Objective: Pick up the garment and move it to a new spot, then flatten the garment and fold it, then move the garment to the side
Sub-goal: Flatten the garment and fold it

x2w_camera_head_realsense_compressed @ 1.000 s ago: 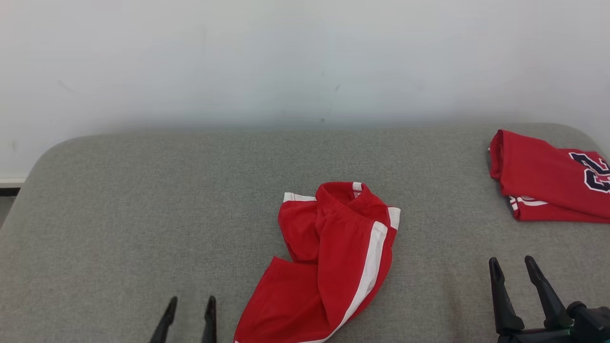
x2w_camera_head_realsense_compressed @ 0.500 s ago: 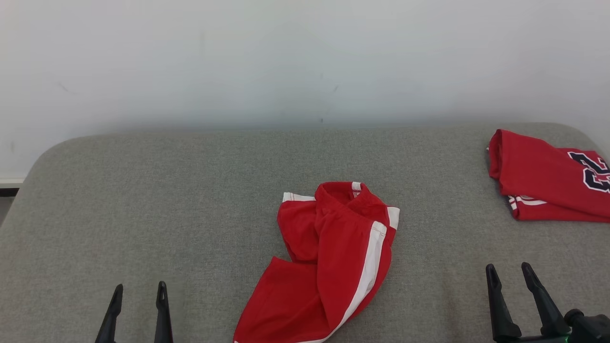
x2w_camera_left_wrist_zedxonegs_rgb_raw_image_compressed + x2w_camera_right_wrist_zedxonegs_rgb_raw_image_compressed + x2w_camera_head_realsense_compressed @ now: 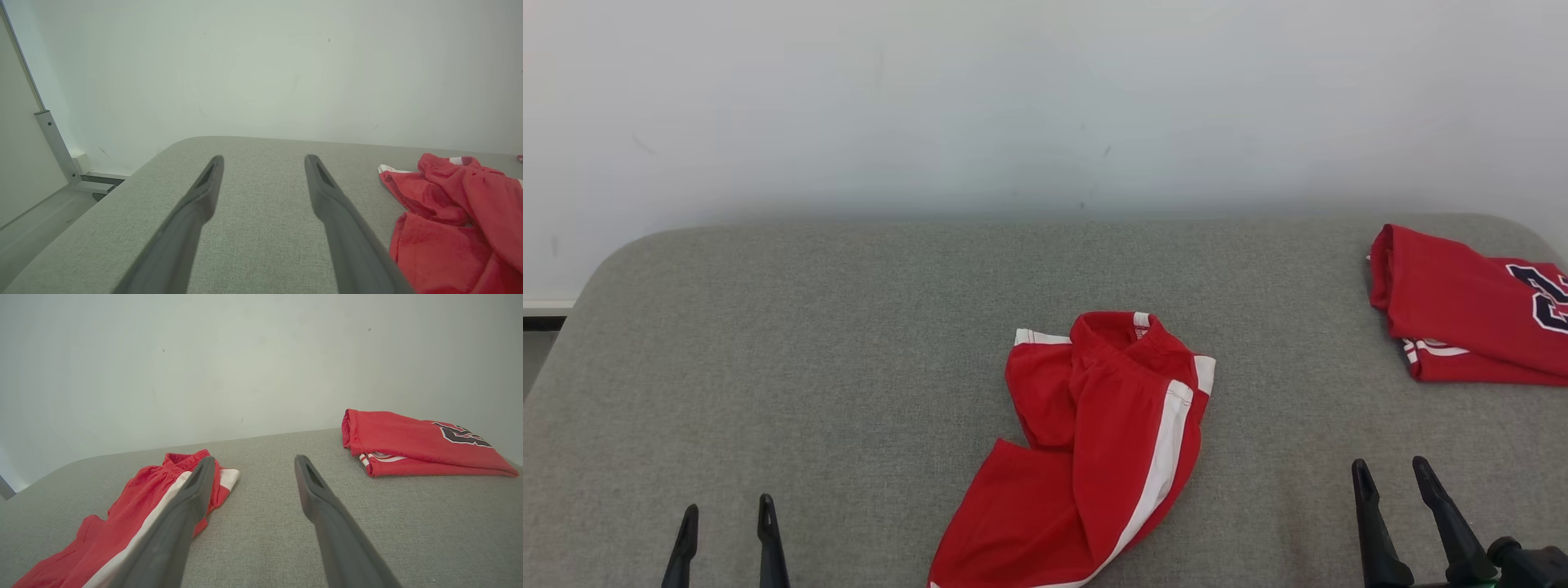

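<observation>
At the bottom left of the head view, the left gripper [image 3: 727, 505] is over the grey bench [image 3: 849, 327], its 2 jaws spread and empty. At the bottom right, the right gripper [image 3: 1388, 462] also has its jaws apart, holding nothing. Between them, at lower centre, the red garment [image 3: 1111, 441] with a white stripe lies crumpled. Farther back, at the right edge, a folded red shirt [image 3: 1462, 302] rests near the white wall [image 3: 1013, 98].

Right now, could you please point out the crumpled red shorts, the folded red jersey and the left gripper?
crumpled red shorts [image 3: 1119, 425]: head view, red panel left of the white stripe.
folded red jersey [image 3: 1445, 286]: head view, plain red top face.
left gripper [image 3: 728, 506]: head view, midway between its fingertips.
</observation>
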Tool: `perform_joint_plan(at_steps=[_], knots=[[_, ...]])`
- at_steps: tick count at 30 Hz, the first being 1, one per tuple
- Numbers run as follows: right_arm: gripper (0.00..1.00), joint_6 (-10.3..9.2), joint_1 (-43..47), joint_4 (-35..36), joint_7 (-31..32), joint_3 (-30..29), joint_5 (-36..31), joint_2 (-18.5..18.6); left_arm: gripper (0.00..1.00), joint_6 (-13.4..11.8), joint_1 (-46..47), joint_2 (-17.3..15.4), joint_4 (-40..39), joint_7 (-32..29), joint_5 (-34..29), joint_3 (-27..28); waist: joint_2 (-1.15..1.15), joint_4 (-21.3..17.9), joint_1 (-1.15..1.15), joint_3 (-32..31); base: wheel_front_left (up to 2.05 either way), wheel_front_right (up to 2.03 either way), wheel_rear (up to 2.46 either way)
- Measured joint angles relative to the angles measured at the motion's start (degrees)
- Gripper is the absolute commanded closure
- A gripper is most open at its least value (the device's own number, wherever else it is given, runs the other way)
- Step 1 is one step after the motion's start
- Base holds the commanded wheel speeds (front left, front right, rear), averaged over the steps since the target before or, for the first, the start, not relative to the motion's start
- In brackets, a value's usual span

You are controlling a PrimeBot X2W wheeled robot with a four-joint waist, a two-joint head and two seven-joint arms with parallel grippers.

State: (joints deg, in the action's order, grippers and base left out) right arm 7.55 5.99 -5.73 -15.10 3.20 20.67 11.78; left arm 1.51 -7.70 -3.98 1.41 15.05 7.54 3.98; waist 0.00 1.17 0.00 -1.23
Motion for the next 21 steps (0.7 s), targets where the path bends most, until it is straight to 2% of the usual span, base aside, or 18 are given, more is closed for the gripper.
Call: perform_joint_plan(at_steps=[9, 13, 17, 21], knots=[[0.0, 0.0, 0.15, -0.12, 0.0, 0.57, 0.36, -0.01, 0.0, 1.68, 0.6, 0.12, 2.42, 0.0, -0.08, -0.83, 0.0, 0.12, 0.0, -0.26, 0.0, 0.0, 0.0], [0.0, 0.0, -0.46, -0.87, 0.01, 2.22, 0.64, 1.48, 0.0, 3.19, 1.52, -0.33, 4.01, 0.0, -0.03, -1.79, 0.0, 0.44, 0.0, -0.27, 0.0, 0.0, 0.0], [0.0, 0.0, -2.8, -2.87, 0.77, 4.97, 1.53, 4.0, 0.0, 4.91, 2.76, -1.4, 7.04, -0.11, 0.0, -6.25, 0.0, 1.43, 0.0, -0.21, 0.0, 0.0, 0.0], [0.0, 0.0, -7.04, -5.05, 2.54, 8.02, 2.79, 6.83, 0.0, 5.61, 4.75, -3.3, 10.4, -1.1, 0.04, -12.54, 0.0, 2.73, 0.0, 0.12, 0.0, 0.0, 0.0]])
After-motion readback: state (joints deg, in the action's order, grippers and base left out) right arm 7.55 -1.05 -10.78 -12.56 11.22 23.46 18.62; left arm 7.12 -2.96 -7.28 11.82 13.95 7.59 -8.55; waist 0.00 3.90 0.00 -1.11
